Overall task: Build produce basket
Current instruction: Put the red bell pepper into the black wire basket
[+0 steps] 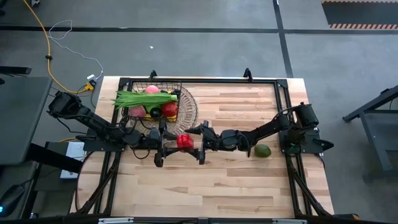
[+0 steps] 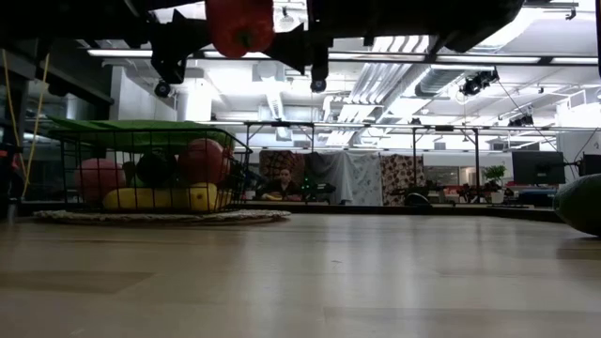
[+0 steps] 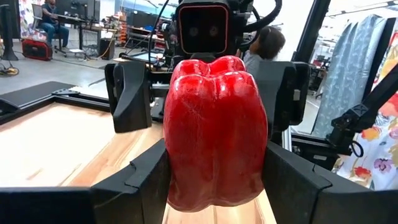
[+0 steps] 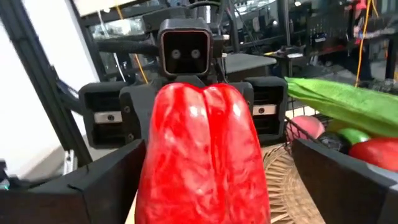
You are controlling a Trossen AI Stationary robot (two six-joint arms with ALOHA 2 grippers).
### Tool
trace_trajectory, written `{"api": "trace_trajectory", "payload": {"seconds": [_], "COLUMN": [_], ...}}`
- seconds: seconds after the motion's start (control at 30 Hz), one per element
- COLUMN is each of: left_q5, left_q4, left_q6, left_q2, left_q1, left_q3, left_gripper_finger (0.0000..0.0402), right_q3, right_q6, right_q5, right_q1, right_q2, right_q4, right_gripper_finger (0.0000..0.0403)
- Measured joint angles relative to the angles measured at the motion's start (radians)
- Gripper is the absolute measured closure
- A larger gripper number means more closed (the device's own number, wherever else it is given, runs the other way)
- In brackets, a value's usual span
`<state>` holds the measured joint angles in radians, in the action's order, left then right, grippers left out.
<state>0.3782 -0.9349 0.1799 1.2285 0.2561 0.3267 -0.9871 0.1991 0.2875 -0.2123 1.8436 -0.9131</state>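
Observation:
A red bell pepper [image 1: 184, 141] hangs in the air over the table's middle, between both grippers, which face each other. My left gripper [image 1: 176, 142] reaches in from the table's left and is shut on it. My right gripper [image 1: 193, 141] reaches in from the right, open, with its fingers [image 4: 339, 180] standing apart on either side of the pepper [image 4: 202, 155]. The black wire basket [image 1: 176, 87] stands on a round wicker tray [image 1: 189, 115] at the far left. It holds a long green stalk [image 1: 146, 98], a pink peach [image 1: 151, 89], a red apple [image 1: 169, 110] and yellow bananas [image 2: 160, 198]. My left gripper pinches the pepper's two opposite sides [image 3: 173, 171] between its two fingers [image 3: 146, 180]. The fingers come level from the table's left. The pepper stands upright in the hold, its lobed end up, lifted well clear of the table.
A green avocado [image 1: 262, 150] lies on the wood by the right arm, seen also in the low view as the avocado [image 2: 582, 202]. A black frame [image 1: 205, 79] runs along the table's far edge and sides. People sit in the room beyond the table [image 2: 282, 183].

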Motion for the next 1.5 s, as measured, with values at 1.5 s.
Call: {"api": "trace_trajectory", "payload": {"seconds": [1.5], "left_q5": [0.480], "left_q4": [0.885], "left_q6": [0.000], "left_q2": [-0.821], "left_q1": [0.229], "left_q3": [-0.001], "left_gripper_finger": [0.0194], "right_q3": [0.480], "right_q6": [0.274], "right_q5": [0.363], "right_q1": [-0.031], "right_q2": [-0.440], "right_q4": [0.237], "right_gripper_finger": [0.0041]}}
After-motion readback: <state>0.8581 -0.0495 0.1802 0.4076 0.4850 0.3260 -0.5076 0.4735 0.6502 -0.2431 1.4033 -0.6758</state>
